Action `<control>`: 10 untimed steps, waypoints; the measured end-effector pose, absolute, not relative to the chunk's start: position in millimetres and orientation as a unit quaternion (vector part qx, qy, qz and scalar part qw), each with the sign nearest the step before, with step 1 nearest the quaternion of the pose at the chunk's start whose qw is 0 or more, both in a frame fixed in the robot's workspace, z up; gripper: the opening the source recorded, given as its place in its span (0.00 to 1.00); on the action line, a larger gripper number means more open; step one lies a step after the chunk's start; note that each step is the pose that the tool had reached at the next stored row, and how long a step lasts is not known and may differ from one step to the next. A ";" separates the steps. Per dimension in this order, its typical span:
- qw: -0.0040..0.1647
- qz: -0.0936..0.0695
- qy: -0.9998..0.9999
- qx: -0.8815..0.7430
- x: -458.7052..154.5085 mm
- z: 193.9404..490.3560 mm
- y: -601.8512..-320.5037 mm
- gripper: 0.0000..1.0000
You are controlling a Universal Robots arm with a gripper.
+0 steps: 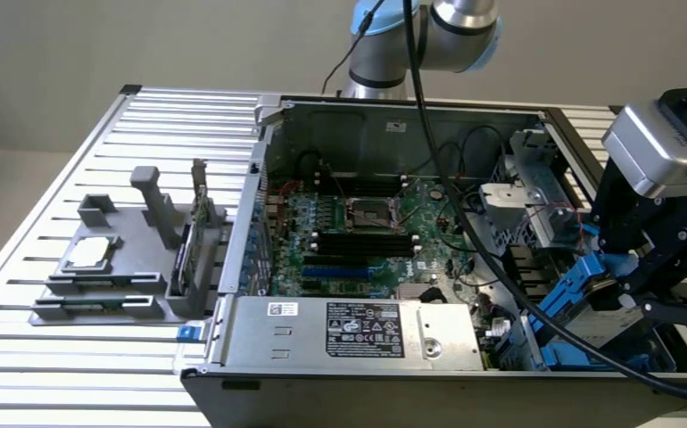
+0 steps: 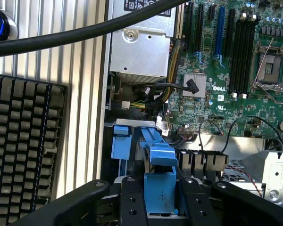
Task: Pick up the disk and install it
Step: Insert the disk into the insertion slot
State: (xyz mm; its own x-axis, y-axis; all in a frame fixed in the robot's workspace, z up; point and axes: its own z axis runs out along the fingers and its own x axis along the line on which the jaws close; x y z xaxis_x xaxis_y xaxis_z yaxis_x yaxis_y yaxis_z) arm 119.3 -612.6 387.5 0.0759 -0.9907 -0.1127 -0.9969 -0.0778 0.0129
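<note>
The robot arm's gripper (image 2: 160, 209) stood clamped on the disk (image 1: 584, 299), its black fingers (image 2: 132, 197) pressed to either side of the blue carrier. The drive hung tilted over the bay corner of the open computer case (image 1: 379, 120), at the exterior view's right, just above the blue bay rails (image 2: 120, 141) and near the power supply (image 1: 356, 330). The pick-up looked complete. The disk appeared not yet seated, leaving the insertion to be finished.

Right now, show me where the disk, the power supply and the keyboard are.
disk (image 2: 160, 190): wrist view, blue carrier rail.
power supply (image 1: 361, 330): exterior view, black label on its face.
keyboard (image 2: 19, 141): wrist view, middle key rows.
</note>
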 end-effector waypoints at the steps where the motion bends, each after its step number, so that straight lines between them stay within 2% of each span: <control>1: 0.034 0.046 0.678 -0.733 119.3 387.5 -612.6 0.32; 10: 0.034 0.046 0.678 -0.733 119.3 387.5 -612.6 0.32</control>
State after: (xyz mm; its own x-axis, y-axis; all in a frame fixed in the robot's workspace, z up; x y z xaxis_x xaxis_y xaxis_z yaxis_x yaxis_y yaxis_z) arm 119.3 -612.6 387.5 0.0759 -0.9907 -0.1127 -0.9969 -0.0778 0.0129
